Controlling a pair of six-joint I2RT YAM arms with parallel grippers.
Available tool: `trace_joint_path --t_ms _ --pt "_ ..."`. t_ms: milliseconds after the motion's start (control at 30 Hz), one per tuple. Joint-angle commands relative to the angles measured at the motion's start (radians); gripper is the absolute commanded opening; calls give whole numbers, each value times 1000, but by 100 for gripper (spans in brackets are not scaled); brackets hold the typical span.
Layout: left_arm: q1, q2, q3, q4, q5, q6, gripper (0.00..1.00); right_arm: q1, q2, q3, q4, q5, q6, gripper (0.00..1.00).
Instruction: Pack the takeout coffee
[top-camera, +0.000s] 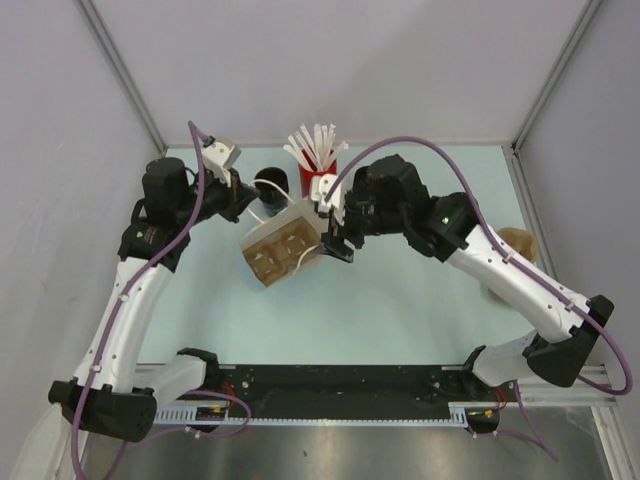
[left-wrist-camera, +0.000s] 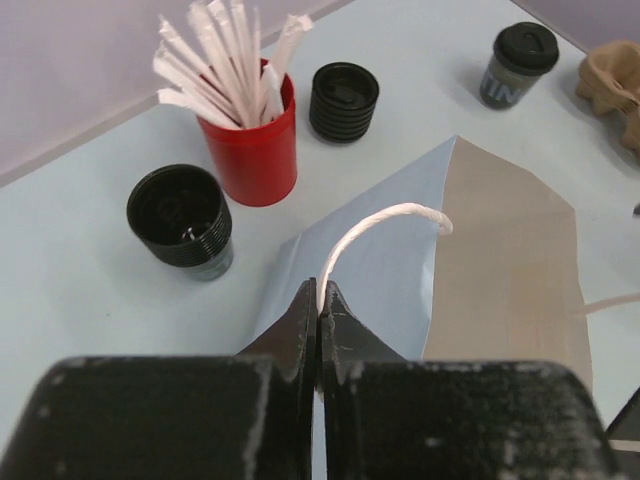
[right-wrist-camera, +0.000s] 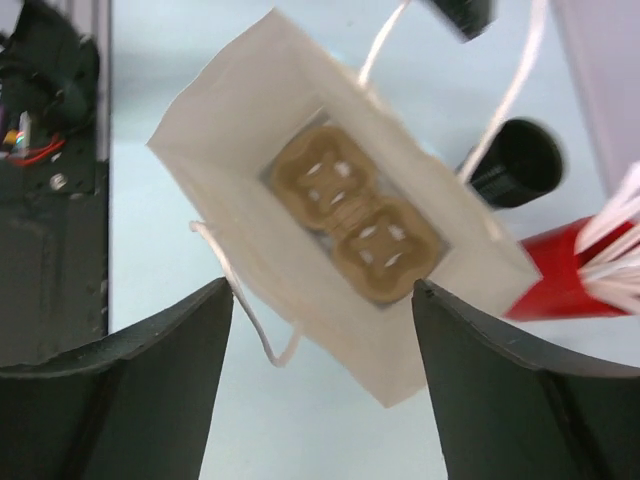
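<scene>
A white paper bag (top-camera: 300, 212) (right-wrist-camera: 230, 160) stands open mid-table with a tan two-hole tray (top-camera: 280, 255) (right-wrist-camera: 355, 215) on its bottom. My left gripper (top-camera: 247, 203) (left-wrist-camera: 320, 292) is shut on the bag's white string handle (left-wrist-camera: 385, 225). My right gripper (top-camera: 335, 248) (right-wrist-camera: 322, 288) hangs open above the bag's near edge, with the bag's other string handle between its fingers. One black takeout coffee cup (top-camera: 270, 183) (left-wrist-camera: 180, 215) (right-wrist-camera: 520, 160) stands on the table just beyond the bag, left of the red cup. None of the cups is inside the bag.
A red cup of white sticks (top-camera: 318, 165) (left-wrist-camera: 250, 140) stands behind the bag. In the left wrist view a second black ridged cup (left-wrist-camera: 345, 100) and a lidded cup (left-wrist-camera: 520, 62) stand farther off. A spare cardboard tray (top-camera: 515, 245) (left-wrist-camera: 615, 80) lies at the right.
</scene>
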Motion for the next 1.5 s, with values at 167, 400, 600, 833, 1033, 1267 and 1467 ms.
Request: trace_joint_path --t_ms 167,400,600,833,1033,1267,1467 --pt "80 31 50 34 -93 -89 0 -105 31 156 92 2 116 99" --pt "92 68 73 26 -152 -107 1 -274 -7 67 199 1 235 100" --pt "106 100 106 14 -198 -112 0 -472 -3 -3 235 -105 323 100" --pt "123 125 111 1 -242 -112 7 -549 -13 -85 190 -145 303 100" --pt "134 152 135 -34 -262 -112 8 -590 -29 -111 170 -138 285 100" --pt "137 129 126 -11 -247 -139 45 -604 -51 -167 188 -148 277 100" --pt "137 96 178 -29 -161 -121 71 -604 -65 -192 205 -151 278 100"
